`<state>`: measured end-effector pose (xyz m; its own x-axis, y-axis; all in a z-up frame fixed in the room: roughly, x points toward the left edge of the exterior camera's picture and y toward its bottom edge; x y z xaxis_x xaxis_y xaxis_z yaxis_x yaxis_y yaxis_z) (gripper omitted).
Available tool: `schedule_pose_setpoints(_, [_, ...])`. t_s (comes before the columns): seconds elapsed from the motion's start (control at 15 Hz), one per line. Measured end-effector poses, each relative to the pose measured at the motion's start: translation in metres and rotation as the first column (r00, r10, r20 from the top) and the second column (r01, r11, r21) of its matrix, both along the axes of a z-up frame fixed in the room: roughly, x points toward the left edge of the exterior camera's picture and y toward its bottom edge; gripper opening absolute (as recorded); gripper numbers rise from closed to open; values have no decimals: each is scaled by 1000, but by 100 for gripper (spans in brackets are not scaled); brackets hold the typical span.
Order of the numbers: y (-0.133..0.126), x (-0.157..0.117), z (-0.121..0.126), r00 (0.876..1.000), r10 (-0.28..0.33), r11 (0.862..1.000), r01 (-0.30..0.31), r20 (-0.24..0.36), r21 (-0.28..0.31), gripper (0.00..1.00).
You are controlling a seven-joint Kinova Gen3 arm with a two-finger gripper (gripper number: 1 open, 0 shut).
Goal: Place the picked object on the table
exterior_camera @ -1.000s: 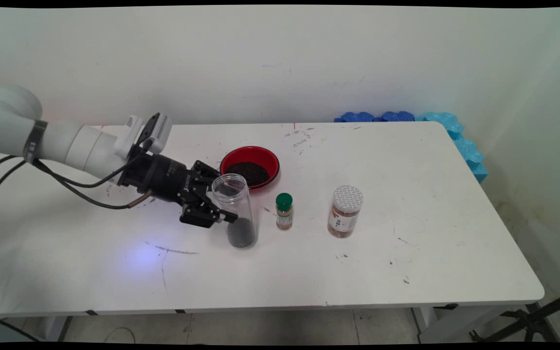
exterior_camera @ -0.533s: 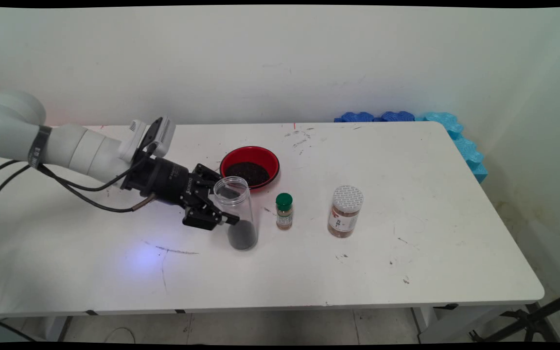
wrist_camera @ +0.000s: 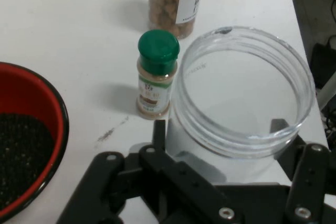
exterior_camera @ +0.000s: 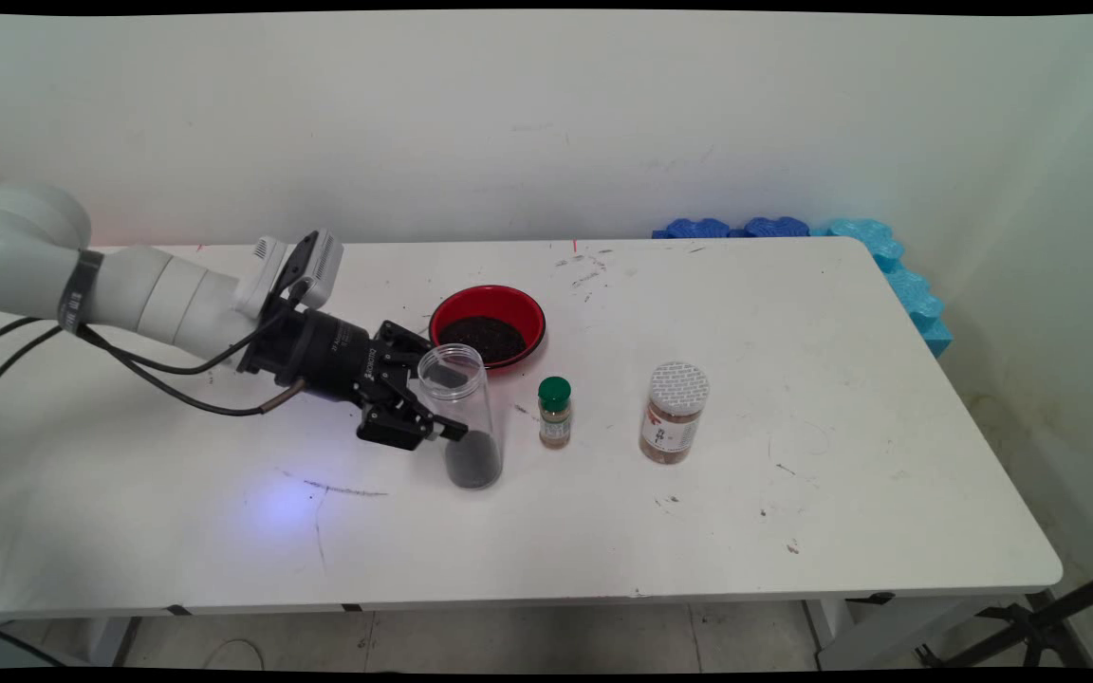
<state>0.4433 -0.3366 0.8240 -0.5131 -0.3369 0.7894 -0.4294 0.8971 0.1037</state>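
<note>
On the white table (exterior_camera: pixel 793 512), left of centre, we see a tall clear jar (exterior_camera: pixel 459 417) standing upright with its mouth open and a layer of dark grains at its bottom. We find the black gripper (exterior_camera: pixel 433 403) reaching in from the left, its fingers (wrist_camera: pixel 160 129) set either side of the jar and clasping its wall, holding it fast. Beyond the jar sits a red bowl (exterior_camera: pixel 488 325) of dark grains; beside it on the right stand a green-capped spice bottle (exterior_camera: pixel 554 412) and a white-lidded jar (exterior_camera: pixel 674 412).

No readable text on any label.
</note>
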Motion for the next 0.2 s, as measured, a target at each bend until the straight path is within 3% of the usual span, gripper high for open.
schedule_pose_setpoints(0.07, [0, 0, 0, 1000, 2, 1000, -2, -1, 1, 100])
schedule_pose_setpoints(0.2, [0, 0, 0, 1000, 2, 1000, -2, -3, 0, 100])
